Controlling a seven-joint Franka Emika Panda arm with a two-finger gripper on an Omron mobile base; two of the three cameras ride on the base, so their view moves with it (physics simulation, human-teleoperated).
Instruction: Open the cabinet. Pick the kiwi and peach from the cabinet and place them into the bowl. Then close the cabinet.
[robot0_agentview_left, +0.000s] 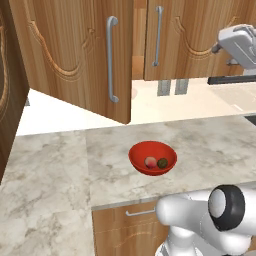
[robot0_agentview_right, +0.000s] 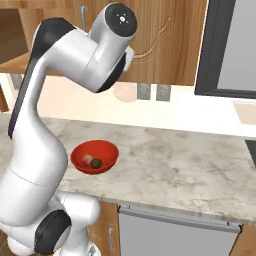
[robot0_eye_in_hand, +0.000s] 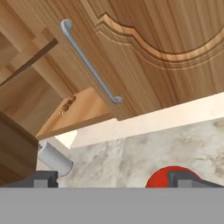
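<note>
The peach (robot0_agentview_left: 150, 161) and the kiwi (robot0_agentview_left: 162, 163) lie in the bowl (robot0_agentview_left: 142, 150) near the counter's (robot0_agentview_left: 60, 165) front edge; the gripper (robot0_eye_in_hand: 113, 177) is wide open, the cabinet (robot0_agentview_left: 75, 45) door ajar.

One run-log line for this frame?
wooden double-door cabinet: left door open | glossy red bowl: pinkish peach, dark kiwi inside | claw: open, empty

No readable text, label, brand, number or sign anywhere.
</note>
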